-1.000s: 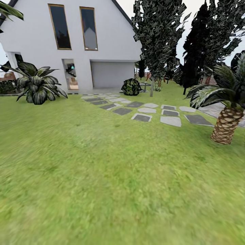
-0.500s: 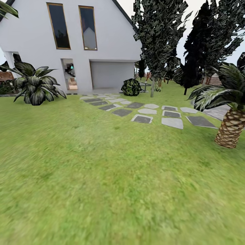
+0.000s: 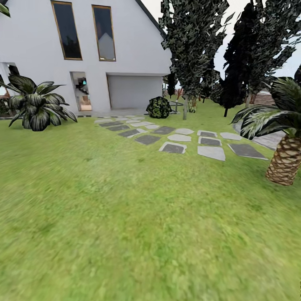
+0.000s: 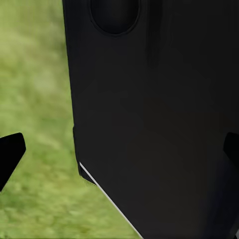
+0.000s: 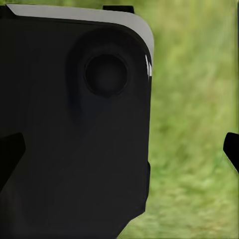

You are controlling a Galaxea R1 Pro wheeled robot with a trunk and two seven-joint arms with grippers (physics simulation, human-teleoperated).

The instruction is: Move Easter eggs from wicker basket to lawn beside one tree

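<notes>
Ahead, the lawn (image 3: 125, 217) spreads wide and mottled green up to a white house (image 3: 83, 54) with two tall dark windows and a grey garage door (image 3: 133, 92). From that door a path of flat grey stepping stones (image 3: 173, 147) runs across the grass toward a palm (image 3: 286, 161), whose scaly brown trunk stands at the lawn's edge beside the last stones. A round dark shrub (image 3: 159, 107) sits just beside the garage door, at the head of the path. Well apart from the palm, on the far side of the stones, a broad-leaved plant (image 3: 35, 104) grows close to the house wall. Behind the shrub rises a tree (image 3: 192, 46) with a thin pale trunk and a dark leafy crown; an all-black tree (image 3: 236, 71) stands beside it, nearer the palm.

On the left wrist view the left gripper (image 4: 119, 154) shows a dark fingertip at each edge of the picture, spread wide apart, with a black robot body (image 4: 159, 119) between them and grass beyond. The right gripper (image 5: 119, 149) looks the same: fingertips at opposite edges, nothing held, a black panel (image 5: 74, 124) in between, grass behind.
</notes>
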